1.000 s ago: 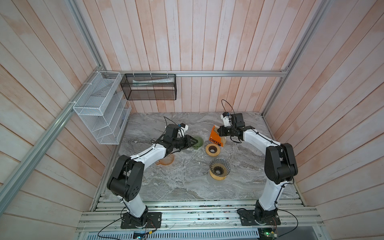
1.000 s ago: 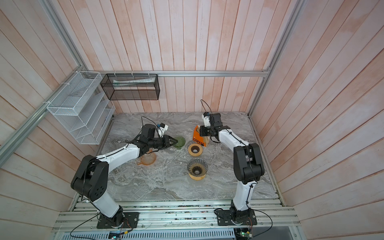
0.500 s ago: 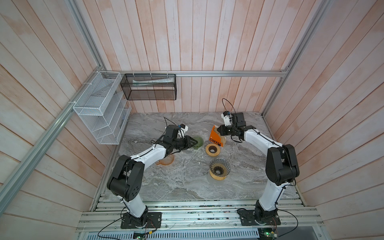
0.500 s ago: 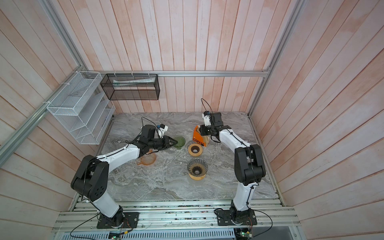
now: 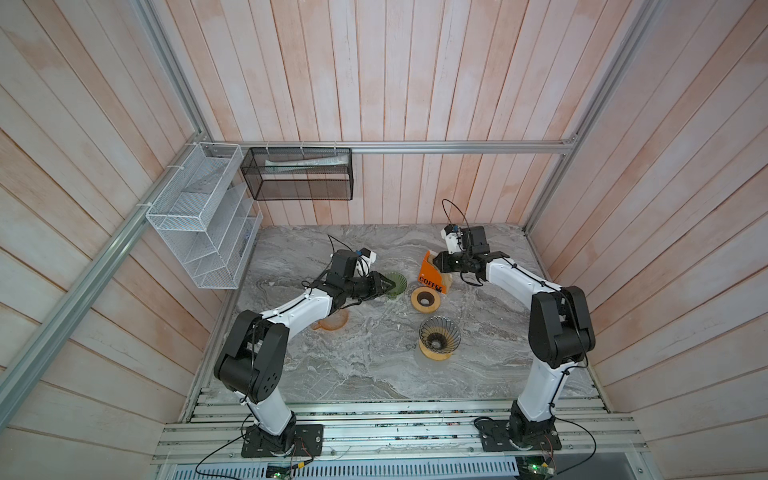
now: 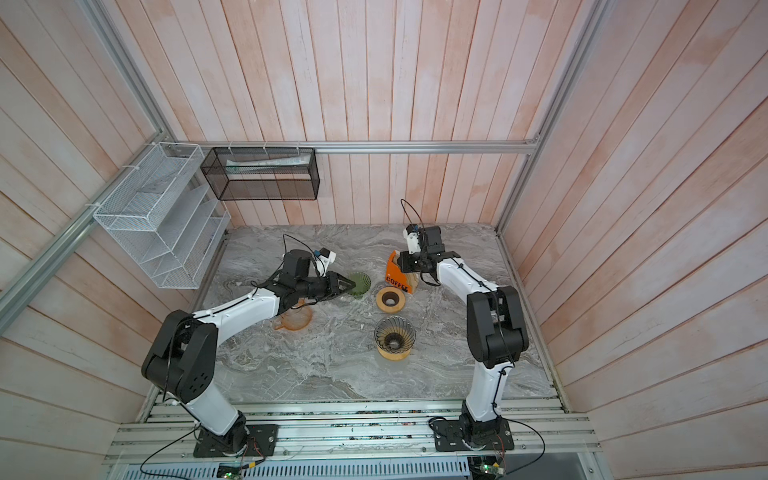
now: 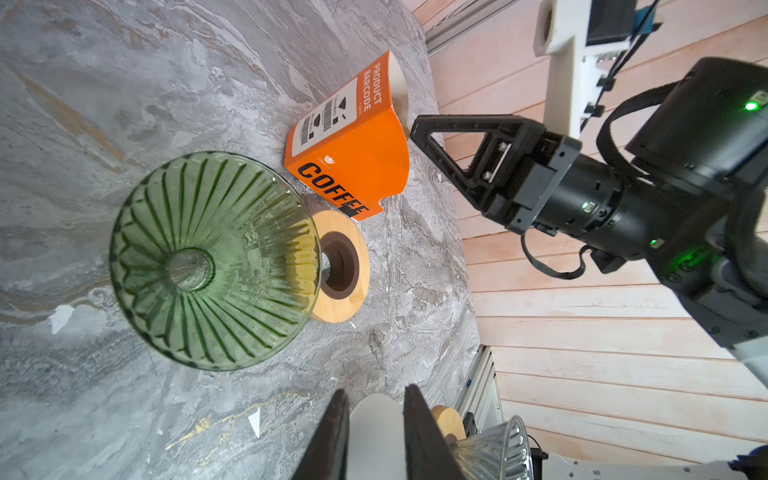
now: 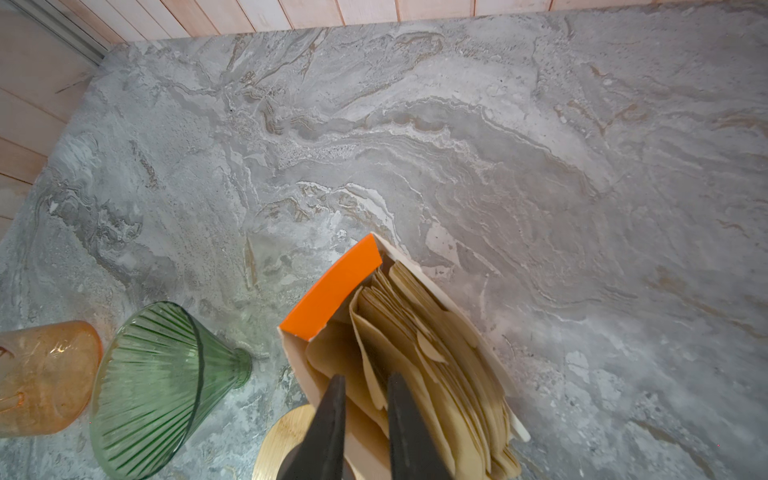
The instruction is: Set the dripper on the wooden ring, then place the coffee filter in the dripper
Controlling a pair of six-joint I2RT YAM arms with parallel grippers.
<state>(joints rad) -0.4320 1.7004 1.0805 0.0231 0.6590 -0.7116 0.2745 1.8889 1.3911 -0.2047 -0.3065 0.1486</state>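
Currently the filters (image 8: 415, 345) stand stacked inside the orange box (image 5: 430, 275) toward the back of the desk (image 5: 353, 374). The right end effector (image 8: 362, 380) reaches into the box's open mouth, its jaws narrowly parted, with filter paper showing in the gap and nothing pinched. Left of the box the green dripper (image 5: 397, 283) stands upright, its mouth turned up, beside the left end effector (image 5: 387, 286), whose jaws stand slightly apart and empty near its rim. A wooden ring (image 5: 425, 298) sits just in front of the box, and the clear dripper (image 5: 439, 337) stands upright nearer the front.
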